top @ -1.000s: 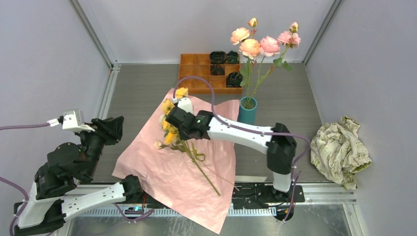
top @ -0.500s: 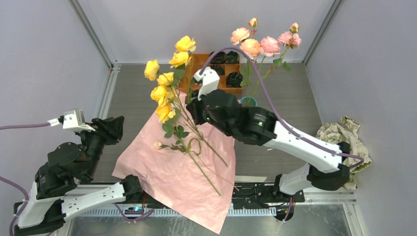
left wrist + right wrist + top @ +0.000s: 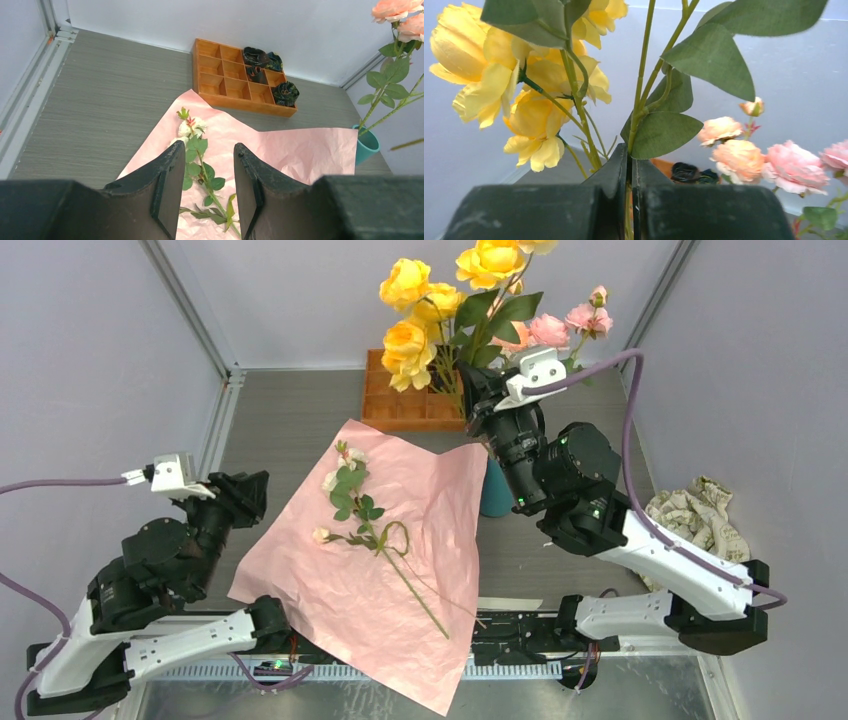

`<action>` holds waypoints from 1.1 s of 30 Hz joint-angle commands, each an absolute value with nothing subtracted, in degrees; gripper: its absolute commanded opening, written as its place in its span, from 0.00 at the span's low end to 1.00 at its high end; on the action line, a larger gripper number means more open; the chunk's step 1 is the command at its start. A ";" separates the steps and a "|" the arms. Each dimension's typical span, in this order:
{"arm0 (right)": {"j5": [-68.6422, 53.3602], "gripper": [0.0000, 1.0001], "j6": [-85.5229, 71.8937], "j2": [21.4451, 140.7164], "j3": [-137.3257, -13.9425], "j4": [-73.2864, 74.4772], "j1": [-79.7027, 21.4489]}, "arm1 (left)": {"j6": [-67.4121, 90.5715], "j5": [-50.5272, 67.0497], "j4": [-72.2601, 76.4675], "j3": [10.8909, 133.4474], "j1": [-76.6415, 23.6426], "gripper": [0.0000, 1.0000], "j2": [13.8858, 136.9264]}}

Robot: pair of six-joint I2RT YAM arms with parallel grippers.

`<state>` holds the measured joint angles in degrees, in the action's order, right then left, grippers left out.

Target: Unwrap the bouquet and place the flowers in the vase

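My right gripper (image 3: 470, 388) (image 3: 630, 156) is shut on the green stems of a bunch of yellow flowers (image 3: 425, 305) (image 3: 531, 117), held high over the back of the table. The teal vase (image 3: 492, 498) (image 3: 367, 145) stands below, partly hidden by my right arm, with pink and peach roses (image 3: 570, 322) (image 3: 764, 160) in it. The bouquet's pink paper (image 3: 400, 585) lies open and flat. One cream-headed stem (image 3: 362, 518) (image 3: 200, 160) rests on it. My left gripper (image 3: 245, 495) (image 3: 209, 165) hangs open to the left of the paper, holding nothing.
An orange compartmented tray (image 3: 398, 408) (image 3: 225, 82) with dark rosettes (image 3: 265, 57) sits at the back centre. A crumpled beige patterned cloth (image 3: 695, 540) lies at the right wall. Grey walls close in the table on three sides.
My right gripper has lifted the yellow flowers off the paper and swung them up, back and to the right, over the vase. The left arm has shifted only slightly.
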<state>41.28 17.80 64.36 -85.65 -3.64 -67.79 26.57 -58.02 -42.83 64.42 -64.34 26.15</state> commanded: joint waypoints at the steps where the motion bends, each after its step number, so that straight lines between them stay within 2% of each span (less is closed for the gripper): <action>1: 40.63 0.01 24.02 63.44 -81.90 -21.01 -61.56 | 25.81 -57.51 -38.18 64.25 -64.24 0.41 28.73; 6: 34.47 0.01 15.23 63.06 -79.08 -22.05 -49.56 | 25.06 -56.97 -36.70 64.29 -64.26 0.41 30.89; 10: 31.79 0.01 10.41 63.28 -76.72 -22.43 -44.59 | 24.49 -56.91 -35.71 64.51 -64.28 0.41 32.31; 29: 32.41 0.01 -4.89 55.95 -57.74 -22.17 -41.68 | 23.94 -56.13 -33.05 64.14 -64.25 0.42 36.40; 31: 32.70 0.06 -6.09 54.80 -55.97 -21.53 -41.73 | 24.35 -55.80 -33.29 64.16 -64.25 0.43 36.94; 33: 32.82 0.15 -6.99 53.63 -53.88 -21.10 -41.74 | 24.97 -55.32 -33.88 64.29 -64.33 0.44 37.78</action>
